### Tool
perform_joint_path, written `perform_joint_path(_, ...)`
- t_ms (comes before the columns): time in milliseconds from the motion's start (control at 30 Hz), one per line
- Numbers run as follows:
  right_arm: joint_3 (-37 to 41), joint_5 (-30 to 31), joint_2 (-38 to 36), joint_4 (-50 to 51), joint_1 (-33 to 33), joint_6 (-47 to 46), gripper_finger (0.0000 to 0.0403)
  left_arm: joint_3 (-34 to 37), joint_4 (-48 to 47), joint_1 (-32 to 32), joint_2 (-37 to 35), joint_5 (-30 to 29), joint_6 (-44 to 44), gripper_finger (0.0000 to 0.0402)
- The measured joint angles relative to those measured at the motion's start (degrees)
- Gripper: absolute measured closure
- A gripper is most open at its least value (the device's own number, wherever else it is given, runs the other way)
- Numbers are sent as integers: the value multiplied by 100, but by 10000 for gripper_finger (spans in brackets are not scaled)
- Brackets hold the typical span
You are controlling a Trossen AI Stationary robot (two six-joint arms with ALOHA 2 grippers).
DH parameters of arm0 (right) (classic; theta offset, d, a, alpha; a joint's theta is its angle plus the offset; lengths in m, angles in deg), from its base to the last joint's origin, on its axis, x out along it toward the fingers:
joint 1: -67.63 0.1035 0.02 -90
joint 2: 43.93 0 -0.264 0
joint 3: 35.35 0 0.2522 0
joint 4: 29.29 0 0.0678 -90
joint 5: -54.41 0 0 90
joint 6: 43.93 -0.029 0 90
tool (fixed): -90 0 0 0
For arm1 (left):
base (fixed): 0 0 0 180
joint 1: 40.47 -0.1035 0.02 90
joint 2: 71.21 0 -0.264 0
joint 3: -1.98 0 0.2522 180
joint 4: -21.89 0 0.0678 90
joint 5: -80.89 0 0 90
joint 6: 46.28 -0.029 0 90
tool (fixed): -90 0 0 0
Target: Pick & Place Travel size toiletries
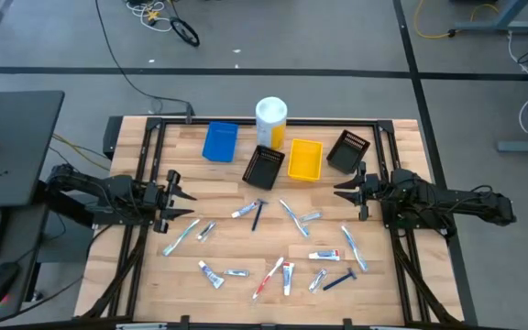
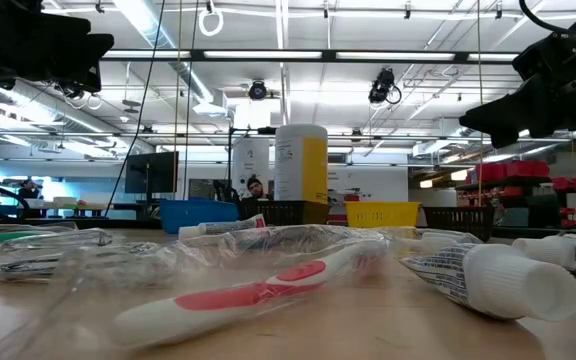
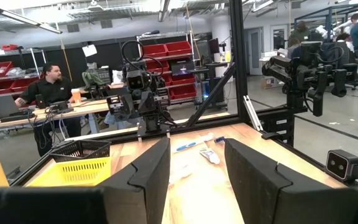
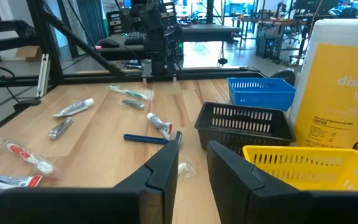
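Fifteen or so light, slippery travel size toiletries (image 1: pixel 273 240) lie scattered on the table between the parted, empty left gripper (image 1: pixel 178 201) and right gripper (image 1: pixel 349 188); pinch each one mid-body, across its width.

Your left gripper (image 3: pixel 196 171) holds its fingers apart above the wooden table (image 3: pixel 197 193). Past them lie a toothbrush (image 3: pixel 187 146) and a small tube (image 3: pixel 210 156); the right gripper (image 3: pixel 135 104) faces you.
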Motion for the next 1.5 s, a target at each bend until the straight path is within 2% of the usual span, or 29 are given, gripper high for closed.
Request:
perform_joint_path(933,0,1,-2,0,-2,0,306,0,0,-2,0,-2,2,239)
perform_joint_path(1100,0,2,9,0,0,386,306,0,0,-2,0,0,2,239)
perform_joint_path(1500,1,1,9,0,-2,107,306,0,0,-2,-2,-2,0,239)
